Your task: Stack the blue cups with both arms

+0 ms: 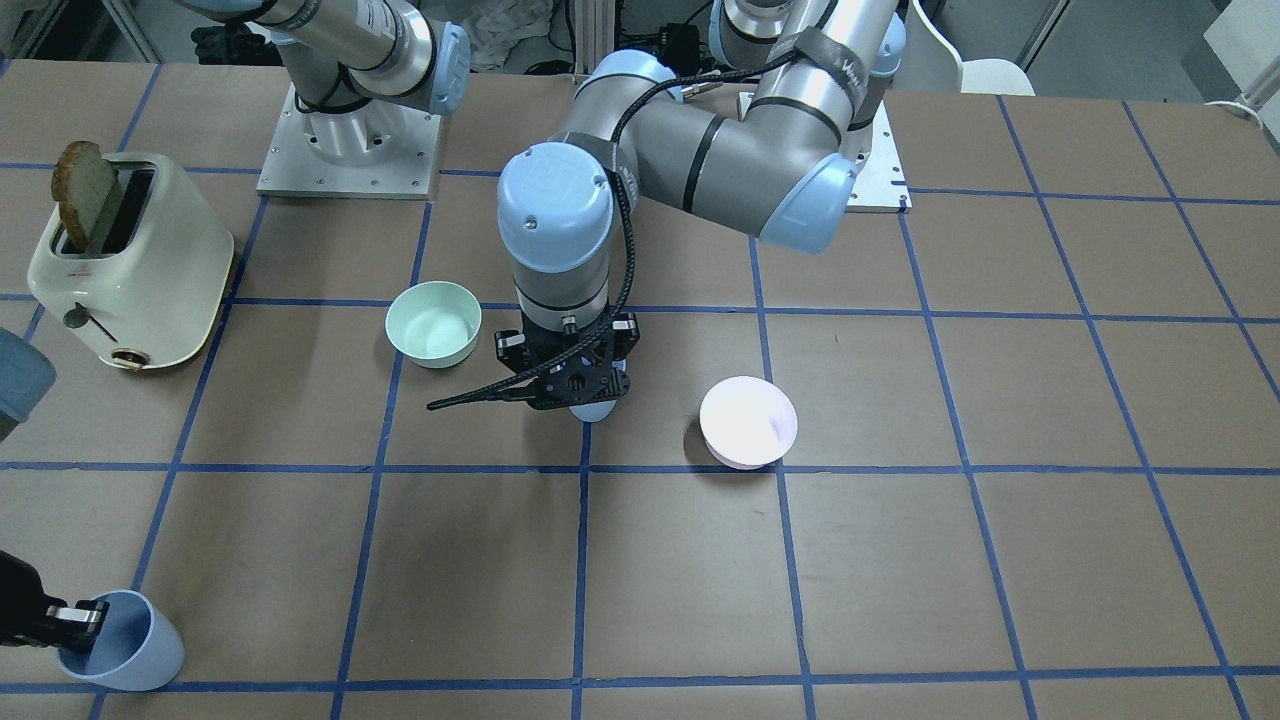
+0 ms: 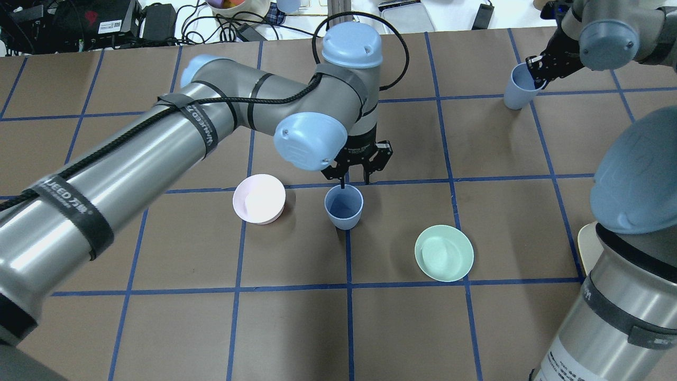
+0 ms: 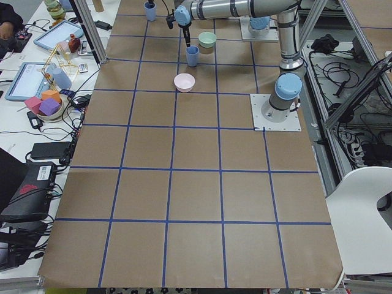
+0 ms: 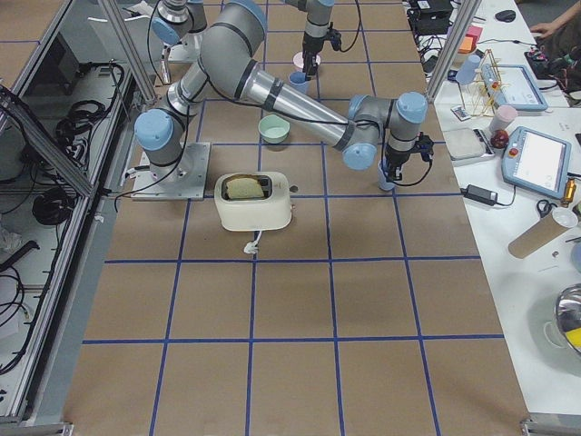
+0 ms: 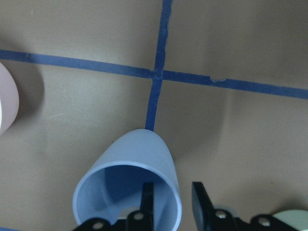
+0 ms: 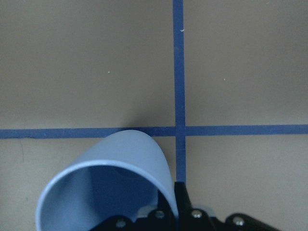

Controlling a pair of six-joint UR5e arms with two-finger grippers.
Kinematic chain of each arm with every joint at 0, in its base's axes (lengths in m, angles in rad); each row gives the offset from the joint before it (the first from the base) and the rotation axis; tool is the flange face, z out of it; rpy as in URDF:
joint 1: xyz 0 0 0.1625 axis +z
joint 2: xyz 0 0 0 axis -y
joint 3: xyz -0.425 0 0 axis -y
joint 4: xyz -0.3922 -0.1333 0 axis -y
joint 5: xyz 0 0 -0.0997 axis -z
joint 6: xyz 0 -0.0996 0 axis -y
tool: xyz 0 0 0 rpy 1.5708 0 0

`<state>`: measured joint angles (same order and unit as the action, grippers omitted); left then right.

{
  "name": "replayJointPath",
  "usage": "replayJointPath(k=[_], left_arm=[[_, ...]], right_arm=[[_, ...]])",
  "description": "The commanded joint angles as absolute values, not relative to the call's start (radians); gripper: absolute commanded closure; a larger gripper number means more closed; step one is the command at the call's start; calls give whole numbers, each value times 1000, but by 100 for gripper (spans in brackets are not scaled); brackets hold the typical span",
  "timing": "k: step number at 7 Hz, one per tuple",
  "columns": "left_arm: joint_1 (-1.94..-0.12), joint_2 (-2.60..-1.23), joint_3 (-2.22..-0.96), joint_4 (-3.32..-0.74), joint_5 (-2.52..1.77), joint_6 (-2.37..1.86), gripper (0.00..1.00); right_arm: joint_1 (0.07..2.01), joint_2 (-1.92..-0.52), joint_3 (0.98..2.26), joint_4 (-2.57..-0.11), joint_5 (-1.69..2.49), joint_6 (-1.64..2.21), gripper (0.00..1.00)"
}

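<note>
One blue cup (image 2: pixel 344 207) stands upright mid-table between the two bowls; only a sliver of it shows under the wrist in the front view (image 1: pixel 597 411). My left gripper (image 2: pixel 357 179) hangs over it, open. In the left wrist view (image 5: pixel 172 195) one finger is inside the rim and one outside the cup (image 5: pixel 139 154). The second blue cup (image 2: pixel 517 91) is at the far right, tilted in the front view (image 1: pixel 135 648). My right gripper (image 2: pixel 538 73) is shut on its rim, as the right wrist view (image 6: pixel 166 204) shows on the cup (image 6: pixel 122 151).
A pale pink bowl (image 2: pixel 259 198) sits left of the middle cup and a mint-green bowl (image 2: pixel 444 253) sits to its right and nearer me. A cream toaster (image 1: pixel 130 265) holding a slice of toast (image 1: pixel 85 190) stands on my right side.
</note>
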<state>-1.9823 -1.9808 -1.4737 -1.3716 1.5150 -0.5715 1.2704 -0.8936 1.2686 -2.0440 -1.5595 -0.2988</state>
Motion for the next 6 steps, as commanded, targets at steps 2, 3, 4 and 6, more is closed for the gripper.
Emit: replayJointPath(k=[2,3,4,6], left_arm=[[-1794,-1834,-1329,-1685,1479,-249,0],[-1758,-1769,-1330,-1701,1482,-208,0],[-1717,-1703,-1345,-1703,1489,-171,0],[-1651,-1597,-1478,-1665,1513,-108,0]], right_arm=[[1354,-978,1250,-1952,-1565,-273,100],[1424,-1036,1255,-1851,-1565,-193,100],[1496,-1113,1259,-1736,-1560,-136,100],[1651,-1254,1300,-1623,-1557,92,100]])
